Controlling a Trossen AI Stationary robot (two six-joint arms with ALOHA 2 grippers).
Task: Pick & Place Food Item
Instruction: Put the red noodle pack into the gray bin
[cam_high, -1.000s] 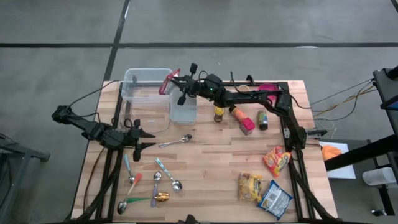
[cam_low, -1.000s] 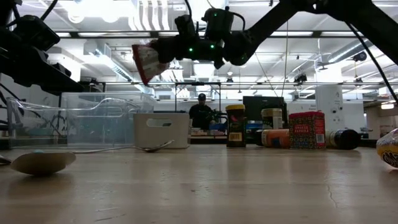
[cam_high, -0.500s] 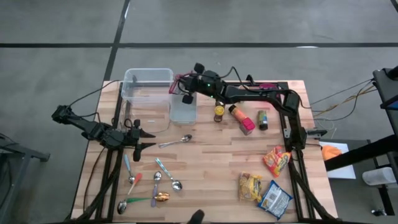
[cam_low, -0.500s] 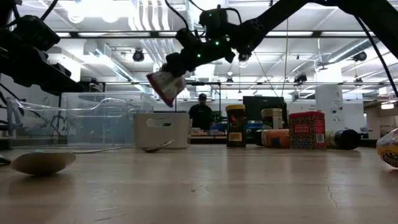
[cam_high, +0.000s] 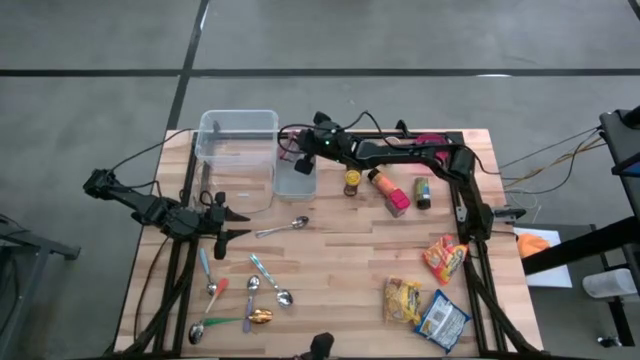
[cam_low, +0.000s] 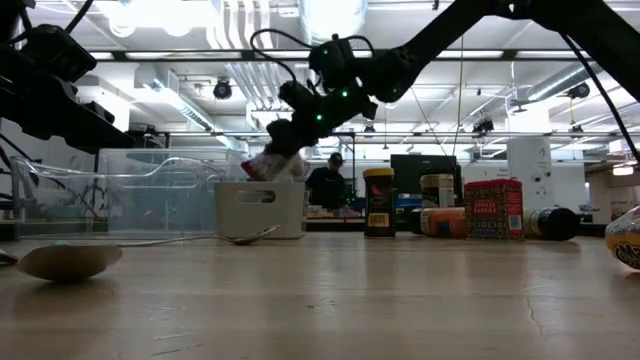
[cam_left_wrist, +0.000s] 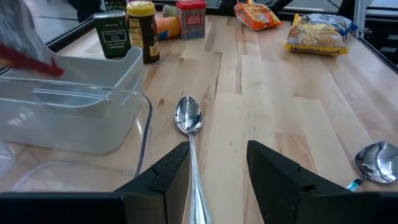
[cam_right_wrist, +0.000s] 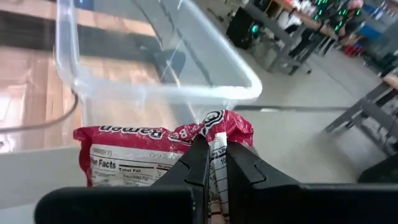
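- Nearest the table's front edge lie loose spoons (cam_high: 268, 272) and snack bags (cam_high: 425, 303), untouched.
- The left gripper (cam_high: 222, 222) waits over the left side, fingers (cam_left_wrist: 278, 171) spread apart and empty, a spoon (cam_left_wrist: 188, 118) just ahead of them.
- Farther back, the right gripper (cam_high: 297, 152) has its fingers pressed together on the top edge of a red ramen packet (cam_right_wrist: 158, 152).
- The packet (cam_low: 268, 163) hangs below the fingers, long axis tilted, its lower end just at the rim of the small white bin (cam_low: 260, 208).
- Judgement: the bin sits directly beneath, so lowering and letting go should finish the placement; the large clear container (cam_high: 236, 150) stands beside it.
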